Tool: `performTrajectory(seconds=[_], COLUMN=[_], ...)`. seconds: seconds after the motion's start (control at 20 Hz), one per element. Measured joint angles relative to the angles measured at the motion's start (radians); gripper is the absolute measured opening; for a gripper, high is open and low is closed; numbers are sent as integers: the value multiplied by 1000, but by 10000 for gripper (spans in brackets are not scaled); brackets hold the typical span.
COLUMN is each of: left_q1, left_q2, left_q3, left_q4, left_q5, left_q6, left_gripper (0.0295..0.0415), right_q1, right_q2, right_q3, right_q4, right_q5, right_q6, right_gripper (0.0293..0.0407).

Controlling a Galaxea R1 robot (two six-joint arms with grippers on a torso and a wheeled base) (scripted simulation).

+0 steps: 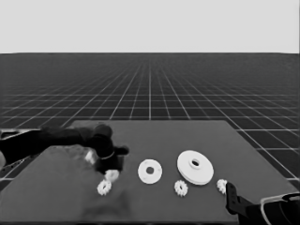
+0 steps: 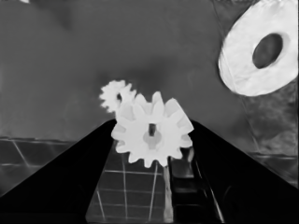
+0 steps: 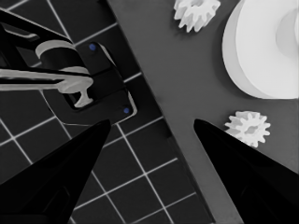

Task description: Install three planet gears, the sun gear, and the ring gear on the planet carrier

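My left gripper [image 1: 111,168] reaches in from the left and is shut on a planet gear [image 2: 152,135], which fills the gap between its fingertips just above the table. A second gear [image 1: 104,187] lies close by, toward the front edge. The planet carrier, the smaller round part [image 1: 150,171], lies flat at the table's middle with its hole bare. Right of it sits the ring gear, the larger round part [image 1: 195,167]. Two more gears [image 1: 181,188] [image 1: 221,185] lie in front of the larger part. My right gripper [image 3: 152,123] waits open at the front right corner.
A thin white piece [image 1: 90,157] shows beside the left wrist, partly hidden by the arm. In the right wrist view the table's edge runs between the fingers, with dark machinery [image 3: 88,88] beyond it over the floor grid.
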Motion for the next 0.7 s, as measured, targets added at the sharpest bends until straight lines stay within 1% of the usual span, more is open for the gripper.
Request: performTrajectory(seconds=[0.05, 0.1, 0.15, 0.25, 0.4, 0.45, 0.5, 0.6, 0.7], left_q1=[-2, -3, -3, -3, -3, 65, 112, 151, 162], left_q2=[187, 290, 348, 399, 419, 426, 432, 438, 441], left_q3=[-111, -208, -275, -344, -376, -407, -433, -464, -475], left_q4=[-9, -14, -17, -19, -20, 52, 94, 130, 143], left_q5=[7, 3, -1, -6, -8, -14, -22, -33, -37], left_q6=[-38, -28, -11, 11, 22, 45, 64, 84, 92], left_gripper=[312, 312, 312, 312, 312, 312, 312, 312, 312], right_q1=[0, 0, 0, 0, 0, 0, 0, 0, 0], right_q2=[0, 0, 0, 0, 0, 0, 0, 0, 0], right_q3=[0, 0, 0, 0, 0, 0, 0, 0, 0], right_q4=[0, 0, 0, 0, 0, 0, 0, 0, 0], right_q5=[0, 0, 0, 0, 0, 0, 0, 0, 0], right_q6=[0, 0, 0, 0, 0, 0, 0, 0, 0], right_gripper=[385, 385, 385, 385, 385, 385, 385, 385, 385])
